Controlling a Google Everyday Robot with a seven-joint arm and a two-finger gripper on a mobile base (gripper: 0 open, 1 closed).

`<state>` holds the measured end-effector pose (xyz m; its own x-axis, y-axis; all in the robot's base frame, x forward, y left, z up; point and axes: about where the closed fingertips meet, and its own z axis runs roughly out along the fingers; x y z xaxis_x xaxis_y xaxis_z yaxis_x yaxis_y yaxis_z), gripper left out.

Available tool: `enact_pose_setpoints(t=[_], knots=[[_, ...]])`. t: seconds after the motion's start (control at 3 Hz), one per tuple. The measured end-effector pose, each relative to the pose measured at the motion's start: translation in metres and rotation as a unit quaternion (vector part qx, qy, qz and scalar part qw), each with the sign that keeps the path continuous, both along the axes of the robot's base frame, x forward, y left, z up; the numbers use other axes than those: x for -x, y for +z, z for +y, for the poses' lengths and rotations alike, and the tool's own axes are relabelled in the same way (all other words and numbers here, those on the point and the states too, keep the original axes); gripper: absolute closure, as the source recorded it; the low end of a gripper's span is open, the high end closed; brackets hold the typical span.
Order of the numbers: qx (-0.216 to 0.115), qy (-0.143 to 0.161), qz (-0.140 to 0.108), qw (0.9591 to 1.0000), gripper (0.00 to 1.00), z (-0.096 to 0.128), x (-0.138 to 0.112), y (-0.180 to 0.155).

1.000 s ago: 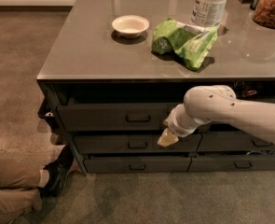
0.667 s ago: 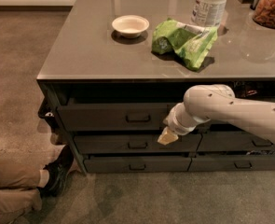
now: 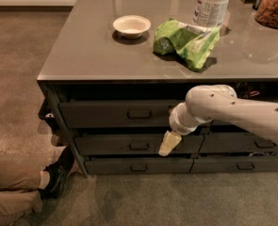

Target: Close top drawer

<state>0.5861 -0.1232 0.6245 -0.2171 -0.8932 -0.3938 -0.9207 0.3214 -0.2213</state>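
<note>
The top drawer (image 3: pixel 115 114) is a wide dark grey front with a small loop pull (image 3: pixel 139 113) at its centre, just under the grey countertop (image 3: pixel 82 55). A dark gap shows above the front, and the front seems to stand slightly out from the cabinet. My gripper (image 3: pixel 169 144) hangs pointing down at the end of the white arm (image 3: pixel 223 109). It is in front of the second drawer (image 3: pixel 138 145), just below the top drawer's right end and to the right of its pull.
On the countertop are a white bowl (image 3: pixel 131 26), a green bag (image 3: pixel 185 39), a white canister (image 3: pixel 213 4) and a jar (image 3: pixel 273 6). A third drawer (image 3: pixel 138 166) lies lowest, with more drawers at right. A person's leg and dark shoe (image 3: pixel 56 173) lie on the floor at lower left.
</note>
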Motion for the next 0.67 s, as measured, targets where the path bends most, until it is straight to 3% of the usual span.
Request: enact_pose_setpoints(t=[0.67], knots=[[-0.017, 0.003, 0.006, 0.9998, 0.00, -0.0107, 0.0060, 0.0004]])
